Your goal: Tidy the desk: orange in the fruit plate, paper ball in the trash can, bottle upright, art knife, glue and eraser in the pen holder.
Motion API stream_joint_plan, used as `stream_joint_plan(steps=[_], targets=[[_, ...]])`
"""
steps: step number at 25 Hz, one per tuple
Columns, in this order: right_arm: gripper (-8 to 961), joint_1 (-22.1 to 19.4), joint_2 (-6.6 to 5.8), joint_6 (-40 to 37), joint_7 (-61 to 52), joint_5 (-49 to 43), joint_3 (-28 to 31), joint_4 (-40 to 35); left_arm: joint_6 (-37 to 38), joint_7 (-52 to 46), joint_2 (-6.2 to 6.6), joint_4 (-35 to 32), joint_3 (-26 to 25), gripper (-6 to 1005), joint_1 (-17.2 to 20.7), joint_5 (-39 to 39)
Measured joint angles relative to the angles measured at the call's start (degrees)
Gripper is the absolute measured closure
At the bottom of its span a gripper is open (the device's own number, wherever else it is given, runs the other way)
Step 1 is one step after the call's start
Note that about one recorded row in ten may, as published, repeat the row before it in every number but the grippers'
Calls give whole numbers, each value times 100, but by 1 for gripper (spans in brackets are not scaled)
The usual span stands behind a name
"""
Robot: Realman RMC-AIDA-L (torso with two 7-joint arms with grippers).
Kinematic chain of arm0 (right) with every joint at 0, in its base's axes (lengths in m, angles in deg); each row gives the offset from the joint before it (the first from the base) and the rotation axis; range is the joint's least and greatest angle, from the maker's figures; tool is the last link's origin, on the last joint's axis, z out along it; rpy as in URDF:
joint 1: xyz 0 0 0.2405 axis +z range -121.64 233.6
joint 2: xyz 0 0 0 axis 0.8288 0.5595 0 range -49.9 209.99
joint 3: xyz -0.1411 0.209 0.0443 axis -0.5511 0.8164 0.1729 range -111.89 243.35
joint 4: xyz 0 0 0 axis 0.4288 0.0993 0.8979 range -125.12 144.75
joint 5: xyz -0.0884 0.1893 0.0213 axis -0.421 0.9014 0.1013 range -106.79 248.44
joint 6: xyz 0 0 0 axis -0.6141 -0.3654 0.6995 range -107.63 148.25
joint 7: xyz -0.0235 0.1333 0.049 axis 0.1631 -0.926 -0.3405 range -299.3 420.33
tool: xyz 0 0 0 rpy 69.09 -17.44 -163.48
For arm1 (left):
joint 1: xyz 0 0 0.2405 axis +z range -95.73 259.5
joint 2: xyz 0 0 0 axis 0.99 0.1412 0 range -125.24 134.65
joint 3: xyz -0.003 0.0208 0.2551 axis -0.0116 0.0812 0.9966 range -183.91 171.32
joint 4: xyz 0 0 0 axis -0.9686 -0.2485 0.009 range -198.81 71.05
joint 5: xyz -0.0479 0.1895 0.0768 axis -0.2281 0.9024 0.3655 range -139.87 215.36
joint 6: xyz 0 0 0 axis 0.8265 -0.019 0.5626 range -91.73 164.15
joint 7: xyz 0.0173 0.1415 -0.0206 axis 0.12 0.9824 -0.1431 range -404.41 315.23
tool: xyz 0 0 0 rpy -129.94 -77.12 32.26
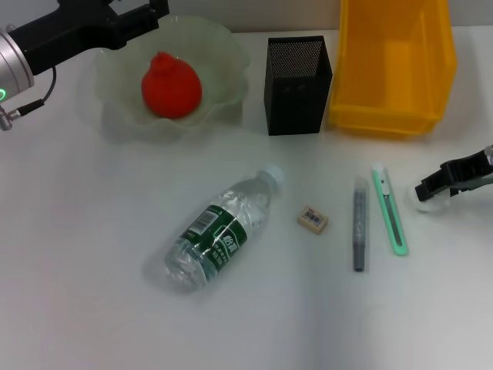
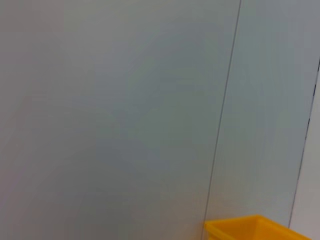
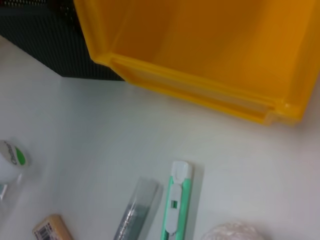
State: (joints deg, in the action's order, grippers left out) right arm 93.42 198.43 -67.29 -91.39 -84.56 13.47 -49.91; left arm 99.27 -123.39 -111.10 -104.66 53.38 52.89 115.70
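The orange (image 1: pixel 171 86) lies in the pale green fruit plate (image 1: pixel 223 46) at the back left. My left gripper (image 1: pixel 135 17) hovers over the plate's far rim, apart from the orange. The clear bottle (image 1: pixel 219 230) lies on its side mid-table. The eraser (image 1: pixel 313 219), the grey glue stick (image 1: pixel 360 223) and the green art knife (image 1: pixel 390 210) lie to its right. The knife (image 3: pixel 176 200) and glue (image 3: pixel 135 212) also show in the right wrist view. The white paper ball (image 1: pixel 426 204) sits right of the knife, directly under my right gripper (image 1: pixel 439 185). The ball also shows in the right wrist view (image 3: pixel 230 232).
The black mesh pen holder (image 1: pixel 298 85) stands at the back centre. The yellow trash bin (image 1: pixel 394 65) stands right of it, just behind the paper ball, and shows in the right wrist view (image 3: pixel 210 55). The left wrist view shows a grey wall and a corner of the bin (image 2: pixel 250 227).
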Motion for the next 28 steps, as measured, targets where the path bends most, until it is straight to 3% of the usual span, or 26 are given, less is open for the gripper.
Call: stream_joint_plan(steps=[8, 11, 12, 14, 16, 19, 20, 21, 22, 24, 26, 27, 28], targets=[[539, -47, -60, -268, 40, 251, 238, -268, -102, 55, -4, -4, -1, 232, -6, 0], [554, -142, -218, -522, 211, 902, 611, -240, -103, 65, -4, -18, 0, 232, -9, 0], [554, -208, -350, -719, 384, 1411, 927, -116, -102, 65, -4, -22, 0, 232, -16, 0], [555, -242, -415, -804, 497, 1698, 1082, -34, -102, 68, -4, -33, 0, 233, -26, 0], [555, -319, -583, -955, 830, 2454, 1442, 253, -102, 74, -4, -39, 0, 233, -38, 0], [556, -425, -732, -924, 1693, 3635, 1875, 923, -107, 140, -4, -36, 0, 233, -48, -15], [556, -488, -749, -696, 2564, 4463, 2157, 1481, -128, 213, -21, -22, -1, 233, -49, -36], [557, -488, -749, -696, 2564, 4463, 2157, 1481, -128, 213, -21, -22, -1, 233, -49, -36], [557, -524, -731, -374, 3462, 5084, 2310, 1960, -169, 250, -51, -21, -6, 233, -49, -42], [557, -534, -710, -195, 3974, 5347, 2338, 2201, -181, 266, -64, -22, -6, 233, -49, -45], [558, -510, -638, 179, 4612, 5565, 2346, 2468, -188, 295, -78, -22, -8, 233, -49, -49], [558, -458, -498, 639, 5057, 5613, 2330, 2551, -189, 298, -88, -22, -8, 233, -48, -51], [558, -458, -498, 639, 5057, 5613, 2330, 2551, -189, 300, -96, -21, -10, 232, -48, -52]])
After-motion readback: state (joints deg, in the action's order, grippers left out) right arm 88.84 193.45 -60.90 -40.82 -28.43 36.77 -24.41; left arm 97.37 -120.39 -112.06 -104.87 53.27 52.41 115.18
